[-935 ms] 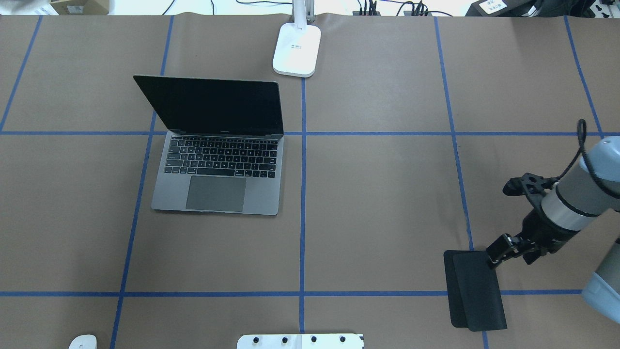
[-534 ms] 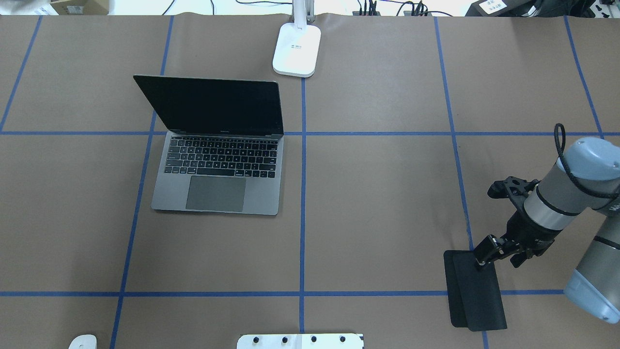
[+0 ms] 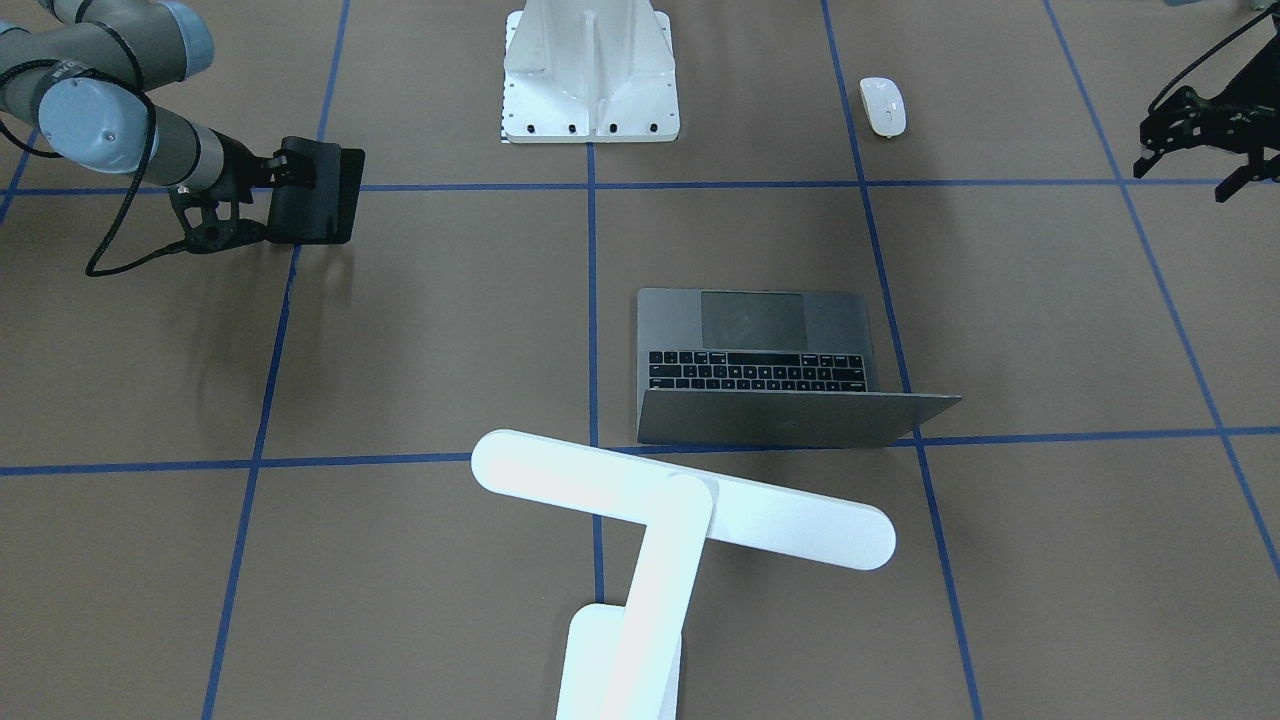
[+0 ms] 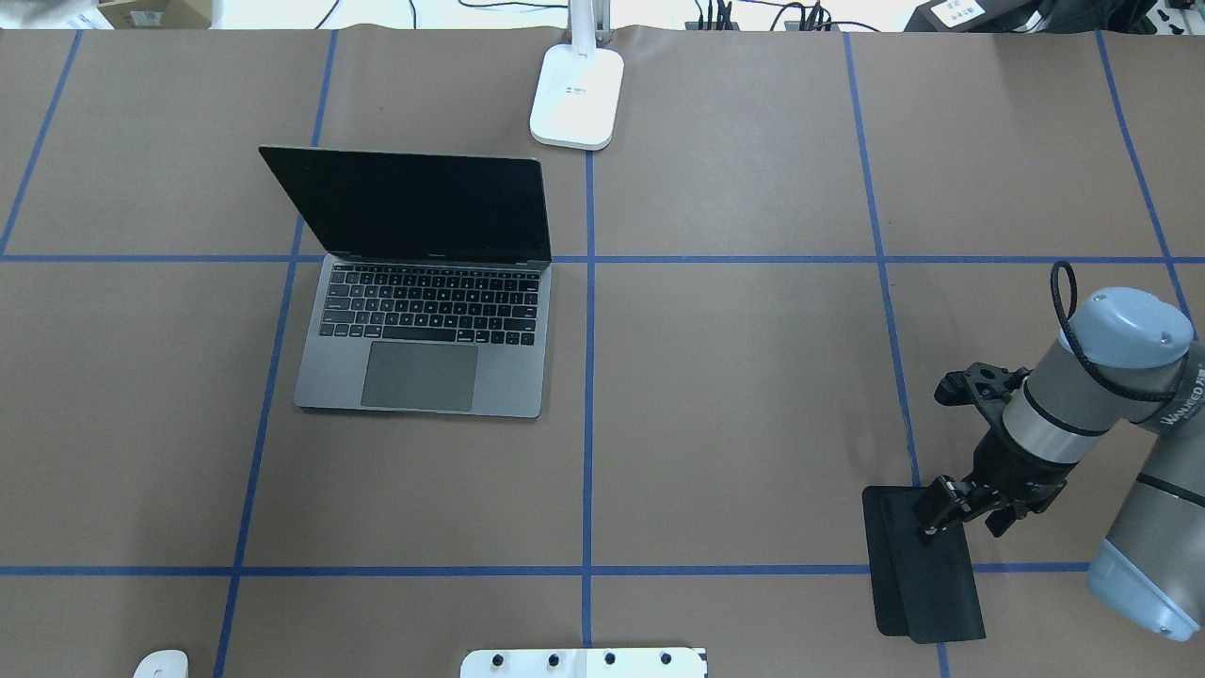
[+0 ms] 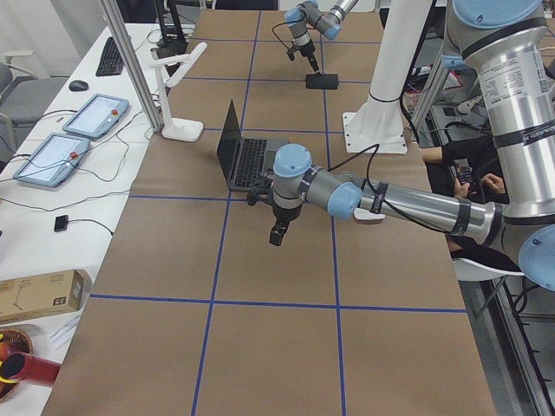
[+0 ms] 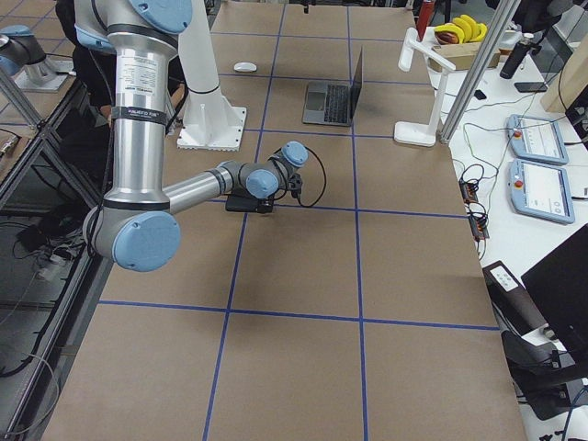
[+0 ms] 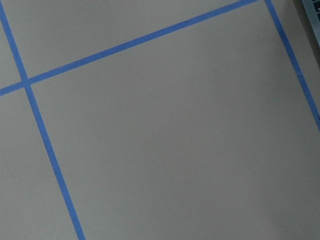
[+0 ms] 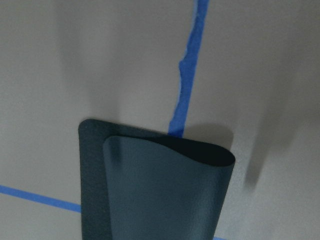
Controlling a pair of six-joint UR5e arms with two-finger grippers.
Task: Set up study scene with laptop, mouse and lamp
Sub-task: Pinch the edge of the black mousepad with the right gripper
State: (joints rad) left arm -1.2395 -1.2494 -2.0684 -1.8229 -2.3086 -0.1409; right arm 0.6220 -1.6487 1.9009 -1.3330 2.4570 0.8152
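The laptop (image 4: 424,367) (image 3: 760,340) stands open on the table's left half, its screen dark. Near the front left edge lies the small white mouse (image 4: 160,664) (image 3: 883,105). At the far edge by the centre line stands the lamp (image 4: 576,94), with its bar head (image 3: 680,500) reaching over the table. My right gripper (image 4: 946,520) (image 3: 285,172) hangs low over a folded black mouse pad (image 4: 927,584) (image 8: 165,195), and its fingers look apart with nothing between them. My left gripper (image 3: 1180,175) (image 5: 277,232) hovers open over bare table left of the laptop. The overhead view does not show it.
A white ribbed pedestal (image 3: 590,70) (image 4: 584,662) stands at the robot's edge, in the middle. Blue tape lines grid the brown table (image 4: 734,395). Tablets, cables and boxes lie beyond the far edge.
My right arm has swung left and slightly toward the robot, carrying its gripper from the pad's right edge to over its middle. The pad's outline has not shifted.
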